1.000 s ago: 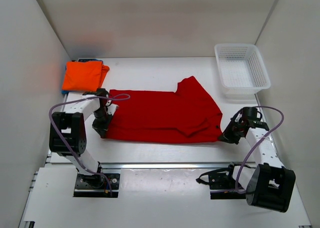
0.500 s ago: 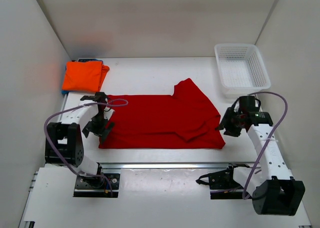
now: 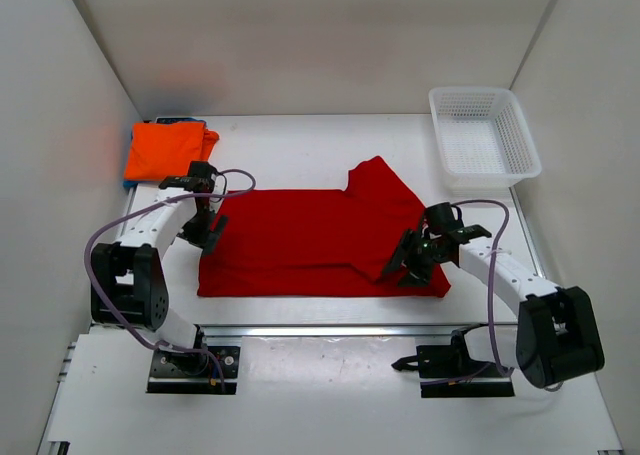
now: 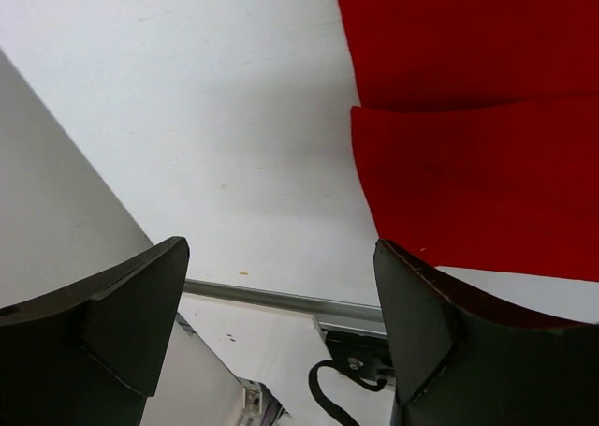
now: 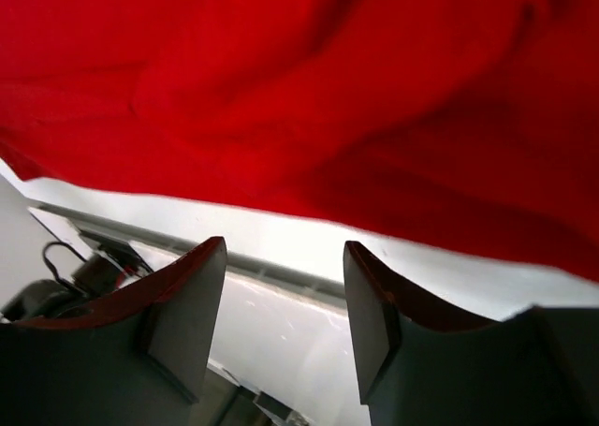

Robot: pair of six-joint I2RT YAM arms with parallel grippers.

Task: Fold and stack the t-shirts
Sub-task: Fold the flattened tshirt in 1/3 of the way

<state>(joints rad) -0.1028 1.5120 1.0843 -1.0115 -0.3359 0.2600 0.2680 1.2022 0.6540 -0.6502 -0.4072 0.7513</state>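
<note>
The deep red t-shirt (image 3: 320, 235) lies flat on the table's middle, folded lengthwise, one sleeve pointing back. The orange t-shirt (image 3: 168, 150) sits folded at the back left, with a blue edge (image 3: 129, 183) showing under it. My left gripper (image 3: 205, 230) hovers at the red shirt's left edge. In the left wrist view it (image 4: 281, 257) is open wide over bare table, the red cloth (image 4: 468, 117) to its right. My right gripper (image 3: 408, 263) is above the shirt's right end, open (image 5: 281, 257) with nothing between its fingers, and red cloth (image 5: 328, 89) fills the view beyond.
A white lattice basket (image 3: 485, 140) stands at the back right. White walls close in the table on three sides. A metal rail (image 3: 330, 327) runs along the near edge by the arm bases.
Both grippers have opened and let go of the red shirt's near corners. The left one moved back along the left edge. The right arm swung leftward over the shirt's right end.
</note>
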